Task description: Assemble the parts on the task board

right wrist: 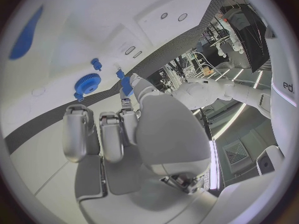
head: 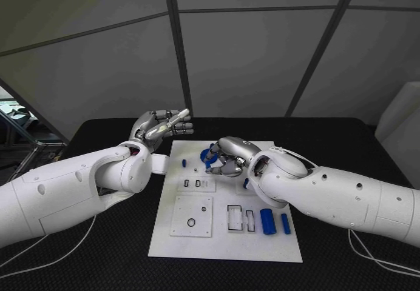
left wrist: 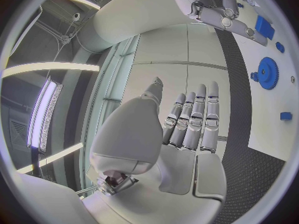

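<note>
The white task board [head: 223,242] lies in the middle of the table. A blue gear [head: 208,156] [left wrist: 268,73] [right wrist: 87,83] sits near its far edge, with a small blue peg [head: 184,162] [left wrist: 285,116] to its left. My right hand [head: 229,159] [right wrist: 118,134] hovers just right of the gear and pinches a small blue part [right wrist: 126,86] [left wrist: 264,27] between thumb and finger. My left hand [head: 162,127] [left wrist: 190,122] is raised beyond the board's far left corner, fingers straight, holding nothing.
Two blue cylinders [head: 267,221] [head: 285,223] lie on the board's near right part, next to a rectangular slot [head: 238,217]. More recessed plates [head: 191,217] sit at the near left. Black table [head: 105,254] surrounds the board.
</note>
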{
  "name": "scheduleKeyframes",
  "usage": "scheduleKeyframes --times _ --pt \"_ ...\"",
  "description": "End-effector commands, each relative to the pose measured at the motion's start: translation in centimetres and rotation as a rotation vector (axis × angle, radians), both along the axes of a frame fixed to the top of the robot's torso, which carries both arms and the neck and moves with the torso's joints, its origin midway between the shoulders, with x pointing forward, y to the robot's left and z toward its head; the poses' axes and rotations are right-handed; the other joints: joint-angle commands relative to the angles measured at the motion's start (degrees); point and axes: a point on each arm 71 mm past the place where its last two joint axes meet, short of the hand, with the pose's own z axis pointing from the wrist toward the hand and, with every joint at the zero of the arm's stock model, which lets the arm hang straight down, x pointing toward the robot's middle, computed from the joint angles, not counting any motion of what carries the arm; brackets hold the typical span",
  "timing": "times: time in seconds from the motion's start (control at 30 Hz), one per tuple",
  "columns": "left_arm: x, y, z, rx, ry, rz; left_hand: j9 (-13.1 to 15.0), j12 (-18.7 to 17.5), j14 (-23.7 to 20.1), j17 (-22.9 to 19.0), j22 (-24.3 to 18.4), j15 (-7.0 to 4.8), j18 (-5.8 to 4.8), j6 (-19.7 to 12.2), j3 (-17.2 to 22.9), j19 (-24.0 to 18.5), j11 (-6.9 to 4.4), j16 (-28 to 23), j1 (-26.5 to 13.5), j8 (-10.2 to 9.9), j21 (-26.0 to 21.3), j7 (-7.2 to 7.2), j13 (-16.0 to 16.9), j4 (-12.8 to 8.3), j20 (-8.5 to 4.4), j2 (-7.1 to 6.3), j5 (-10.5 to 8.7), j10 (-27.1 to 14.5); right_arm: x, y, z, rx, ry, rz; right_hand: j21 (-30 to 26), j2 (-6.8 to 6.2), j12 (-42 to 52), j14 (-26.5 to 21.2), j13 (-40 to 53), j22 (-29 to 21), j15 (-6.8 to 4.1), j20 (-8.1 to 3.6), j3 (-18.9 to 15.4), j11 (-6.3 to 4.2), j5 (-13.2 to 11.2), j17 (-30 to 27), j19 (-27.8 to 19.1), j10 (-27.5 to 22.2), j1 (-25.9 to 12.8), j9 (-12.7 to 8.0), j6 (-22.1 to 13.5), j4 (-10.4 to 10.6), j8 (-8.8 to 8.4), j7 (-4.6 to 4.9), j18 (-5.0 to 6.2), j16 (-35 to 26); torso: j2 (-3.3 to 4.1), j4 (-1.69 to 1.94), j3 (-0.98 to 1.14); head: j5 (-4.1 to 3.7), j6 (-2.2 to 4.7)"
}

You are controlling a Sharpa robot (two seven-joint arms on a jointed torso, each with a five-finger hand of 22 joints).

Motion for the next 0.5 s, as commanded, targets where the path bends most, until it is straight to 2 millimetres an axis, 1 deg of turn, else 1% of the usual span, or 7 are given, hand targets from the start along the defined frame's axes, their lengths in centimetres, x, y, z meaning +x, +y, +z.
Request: scheduleKeyframes --times 0.03,0.3,0.43,0.5 --pt "0.0 -0.2 0.2 -0.003 -0.004 -0.008 0.0 -0.2 -0.1 0.1 0.1 0.32 -0.92 -0.3 -0.1 -0.3 0.01 -0.2 0.0 -0.3 0.3 1.77 -0.1 -0.3 -0.05 0.50 -0.25 -0.2 -0.2 0.5 -0.6 -0.089 -0.005 -0.002 0.2 -0.32 -0.2 6.1 3.9 3.6 -0.31 -0.36 0.2 -0.19 0.2 15.1 0.1 -0.1 -0.4 0.8 0.2 0.1 0.27 -0.22 -1.00 0.3 0.06 -0.07 0.06 0.30 -0.22" --pt "-0.1 -0.4 0.2 -0.004 -0.003 -0.011 0.0 -0.2 -0.1 0.1 0.1 0.32 -0.92 -0.3 -0.1 -0.3 0.01 -0.2 0.0 -0.3 0.3 1.77 -0.1 -0.3 -0.05 0.50 -0.25 -0.2 -0.7 1.6 -1.7 -0.122 -0.002 0.019 0.2 -0.47 -0.3 6.1 3.8 3.6 -0.31 -0.35 0.2 -0.19 0.5 15.1 0.1 -0.2 -0.6 0.8 0.2 0.1 0.23 -0.22 -1.00 0.3 0.05 -0.10 0.03 0.58 -0.50" --pt "-0.1 -0.4 0.2 -0.005 -0.003 -0.013 0.0 -0.2 -0.1 0.1 0.1 0.33 -0.92 -0.3 0.0 -0.4 0.01 -0.3 0.1 -0.3 0.3 1.75 -0.1 -0.4 -0.04 0.54 -0.25 -0.2 -0.9 2.0 -2.0 -0.134 -0.002 0.029 0.2 -0.49 -0.3 6.1 3.8 3.6 -0.31 -0.35 0.2 -0.19 0.5 15.1 0.1 -0.2 -0.6 0.8 0.2 0.1 0.22 -0.22 -0.99 0.3 0.07 -0.06 0.03 0.86 -0.75" --pt "-0.1 -0.5 0.2 -0.005 -0.003 -0.014 0.0 -0.2 -0.1 0.1 0.1 0.33 -0.92 -0.3 0.0 -0.4 0.01 -0.3 0.1 -0.3 0.3 1.75 -0.1 -0.4 -0.04 0.54 -0.25 -0.2 -0.9 2.1 -2.2 -0.141 -0.003 0.032 0.2 -0.49 -0.3 6.1 3.8 3.6 -0.31 -0.35 0.2 -0.19 0.5 15.1 0.1 -0.2 -0.6 0.8 0.2 0.1 0.22 -0.22 -0.99 0.3 0.05 -0.05 0.03 1.18 -0.86"
